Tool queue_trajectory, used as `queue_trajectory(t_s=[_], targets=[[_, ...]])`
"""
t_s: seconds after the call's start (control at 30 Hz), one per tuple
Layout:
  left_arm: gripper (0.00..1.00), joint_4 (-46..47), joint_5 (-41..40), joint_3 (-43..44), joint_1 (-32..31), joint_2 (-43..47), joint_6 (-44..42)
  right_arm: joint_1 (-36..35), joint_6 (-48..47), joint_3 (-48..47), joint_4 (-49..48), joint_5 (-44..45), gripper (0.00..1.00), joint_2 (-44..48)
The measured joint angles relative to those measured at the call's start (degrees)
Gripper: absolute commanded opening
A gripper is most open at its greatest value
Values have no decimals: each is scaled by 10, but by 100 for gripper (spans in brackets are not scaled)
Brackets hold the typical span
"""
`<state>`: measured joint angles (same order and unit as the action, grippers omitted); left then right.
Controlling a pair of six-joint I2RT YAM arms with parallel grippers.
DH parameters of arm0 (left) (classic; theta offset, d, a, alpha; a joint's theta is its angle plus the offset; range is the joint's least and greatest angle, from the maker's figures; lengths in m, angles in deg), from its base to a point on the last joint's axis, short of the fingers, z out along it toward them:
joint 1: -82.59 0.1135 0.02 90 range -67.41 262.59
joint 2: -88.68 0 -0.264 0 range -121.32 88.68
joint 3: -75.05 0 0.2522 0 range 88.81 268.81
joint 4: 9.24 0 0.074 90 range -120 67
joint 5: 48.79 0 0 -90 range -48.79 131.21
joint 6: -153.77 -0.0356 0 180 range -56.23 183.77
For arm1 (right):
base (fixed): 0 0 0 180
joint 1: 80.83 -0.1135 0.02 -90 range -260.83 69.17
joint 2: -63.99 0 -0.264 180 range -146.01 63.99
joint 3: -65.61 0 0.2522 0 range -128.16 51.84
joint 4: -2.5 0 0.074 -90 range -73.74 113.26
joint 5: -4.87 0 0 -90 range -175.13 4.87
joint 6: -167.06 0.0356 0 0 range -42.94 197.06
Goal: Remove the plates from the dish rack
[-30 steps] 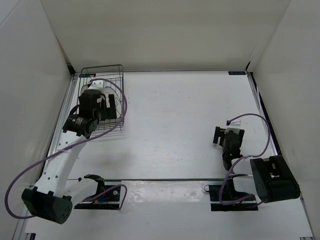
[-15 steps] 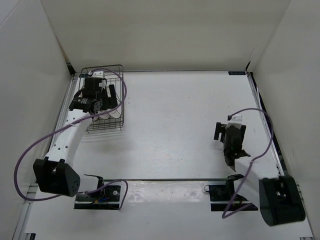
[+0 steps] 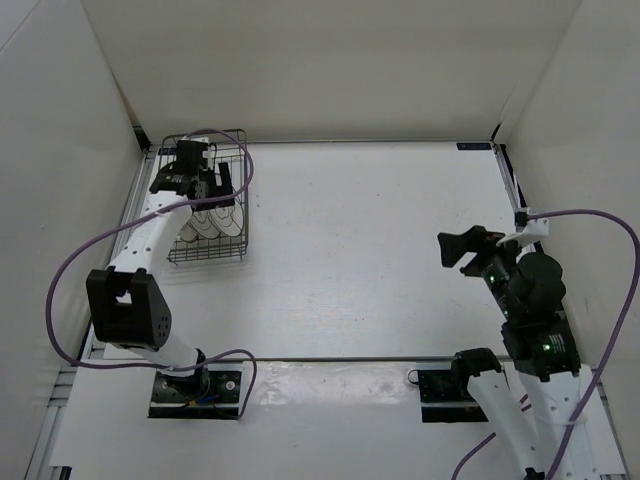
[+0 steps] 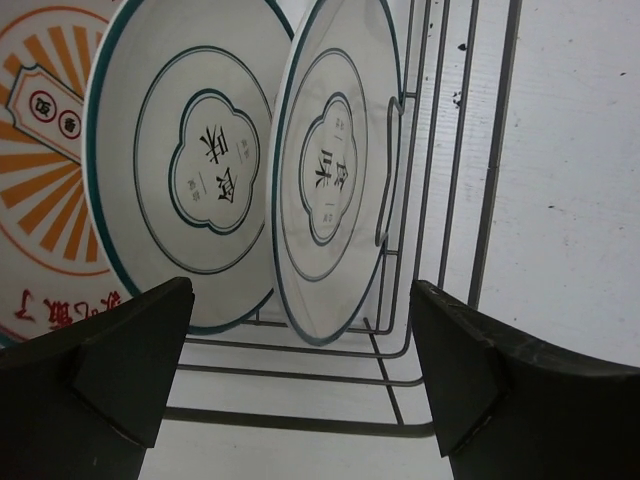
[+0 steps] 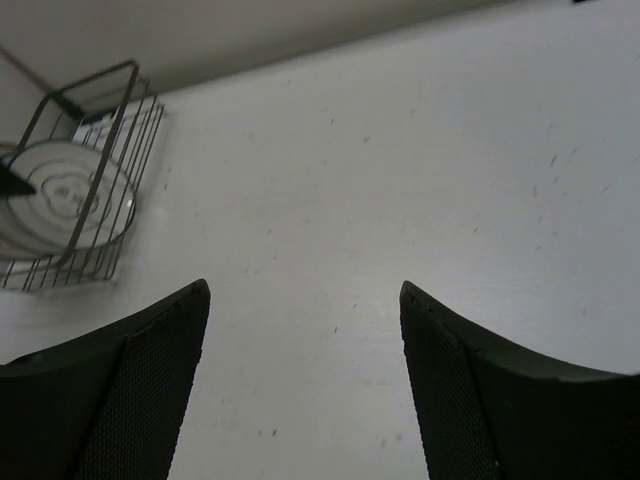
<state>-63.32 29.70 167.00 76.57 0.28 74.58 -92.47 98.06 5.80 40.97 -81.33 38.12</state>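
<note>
The dark wire dish rack [image 3: 243,215] stands at the table's far left. Plates stand upright in it. In the left wrist view two white plates with grey-green rims and dark motifs, one [image 4: 205,160] behind the other [image 4: 335,170], lean between the prongs, and an orange-rayed plate [image 4: 40,170] shows at the left edge. My left gripper [image 3: 218,190] hangs open over the rack, its jaws [image 4: 300,300] wide apart just above the nearest plate's edge, touching nothing. My right gripper [image 3: 458,250] is open and empty [image 5: 305,290] above bare table at the right. The rack [image 5: 110,150] shows far off in its view.
White walls enclose the table on three sides, and the rack sits close to the left wall. Purple cables loop from both arms. The rack's wire side [image 4: 480,200] lies to the right of the plates, with white table [image 4: 580,200] beyond it.
My left gripper has moved toward the back, further over the rack and plates. My right arm has lifted and swung right, its gripper now pointing left across the table.
</note>
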Motion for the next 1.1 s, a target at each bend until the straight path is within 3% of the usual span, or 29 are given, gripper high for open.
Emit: queue_trajectory(t_s=[0.1,0.2,0.5,0.9,1.1], targets=[[93,-2,0,11,4,-25,-2,0,2,-42,83,-58,70,6],[83,-2,3,18,12,-39,-3,0,-7,-108,159,-88,54,1],[41,0,2,31,22,-54,-18,0,-36,-235,299,-96,62,43],[13,-15,0,78,22,-110,-10,0,-76,-270,404,-95,69,57],[8,-18,-3,80,19,-108,-5,0,-83,-281,422,-93,69,58]])
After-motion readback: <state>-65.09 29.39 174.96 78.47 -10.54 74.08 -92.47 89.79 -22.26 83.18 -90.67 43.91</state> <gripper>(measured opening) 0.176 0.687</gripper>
